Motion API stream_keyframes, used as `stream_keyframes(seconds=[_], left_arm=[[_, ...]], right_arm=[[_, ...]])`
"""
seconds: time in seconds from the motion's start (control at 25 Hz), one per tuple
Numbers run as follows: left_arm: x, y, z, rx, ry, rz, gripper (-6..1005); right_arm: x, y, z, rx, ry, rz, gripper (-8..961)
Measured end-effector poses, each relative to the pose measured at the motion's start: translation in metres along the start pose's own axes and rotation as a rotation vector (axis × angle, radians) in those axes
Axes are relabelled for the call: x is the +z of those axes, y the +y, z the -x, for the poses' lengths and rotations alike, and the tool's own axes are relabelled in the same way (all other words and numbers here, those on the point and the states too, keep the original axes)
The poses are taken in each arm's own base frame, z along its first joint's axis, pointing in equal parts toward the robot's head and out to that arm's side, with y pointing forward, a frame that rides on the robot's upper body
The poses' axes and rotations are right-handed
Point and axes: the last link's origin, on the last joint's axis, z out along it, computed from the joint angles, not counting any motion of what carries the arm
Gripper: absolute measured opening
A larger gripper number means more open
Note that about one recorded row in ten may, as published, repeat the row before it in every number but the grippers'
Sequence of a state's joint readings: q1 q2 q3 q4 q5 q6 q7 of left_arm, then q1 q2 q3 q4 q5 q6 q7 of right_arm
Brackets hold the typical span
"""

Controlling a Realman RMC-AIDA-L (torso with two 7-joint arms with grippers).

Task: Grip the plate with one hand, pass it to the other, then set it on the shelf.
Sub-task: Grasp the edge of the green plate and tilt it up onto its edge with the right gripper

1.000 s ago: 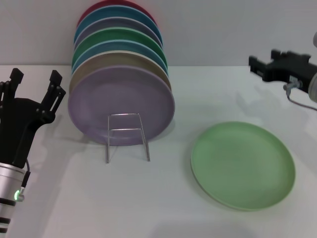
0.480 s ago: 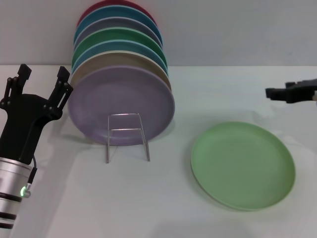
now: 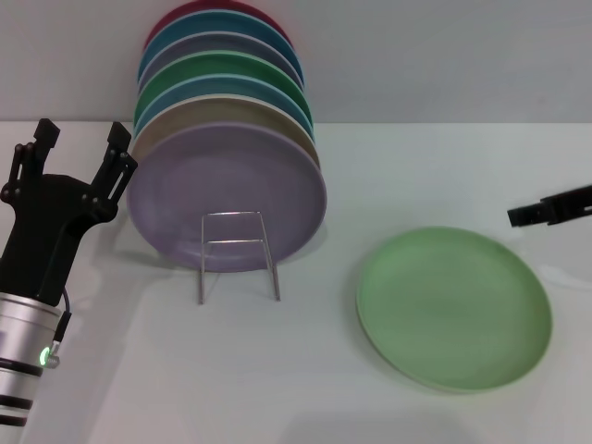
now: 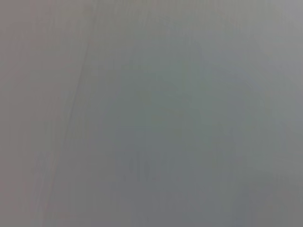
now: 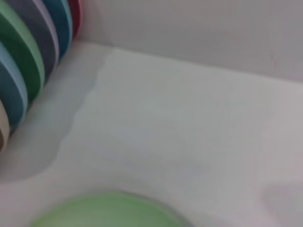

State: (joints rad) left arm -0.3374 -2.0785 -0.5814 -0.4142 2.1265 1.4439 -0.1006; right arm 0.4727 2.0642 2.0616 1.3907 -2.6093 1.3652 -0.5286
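1. Two black fingers [image 3: 42, 139] of the left gripper [image 3: 79, 143] point upward and stand wide apart, holding nothing, at the left of the desk [image 3: 277, 370] beside the rack's plates.
2. Only a dark tip of the right gripper [image 3: 550, 210] shows at the right edge; I cannot tell its state.
3. It is down at the desk just beyond the far right rim of the light pastel-green round matte plate [image 3: 453, 308], which lies flat on the white desk, right of the thin silver wire plate shelf [image 3: 237, 254].
4. That shelf holds upright coloured plates, a lavender plate [image 3: 227, 196] foremost.
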Motion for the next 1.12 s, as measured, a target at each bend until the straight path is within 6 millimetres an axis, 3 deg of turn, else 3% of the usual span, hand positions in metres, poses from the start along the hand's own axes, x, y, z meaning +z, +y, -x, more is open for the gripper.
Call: stream_keyframes(seconds=[0.52,1.12], left_arm=[[0.0,-0.001,0.001,0.004,-0.006,-0.003,831],[0.0,-0.002,0.001,0.006,-0.005,-0.001,827]], right_arm=[[0.024,-0.007,-0.011,0.086,0.141,0.039,583],[0.04,-0.011,-0.024,0.112,0.185,0.037,548]])
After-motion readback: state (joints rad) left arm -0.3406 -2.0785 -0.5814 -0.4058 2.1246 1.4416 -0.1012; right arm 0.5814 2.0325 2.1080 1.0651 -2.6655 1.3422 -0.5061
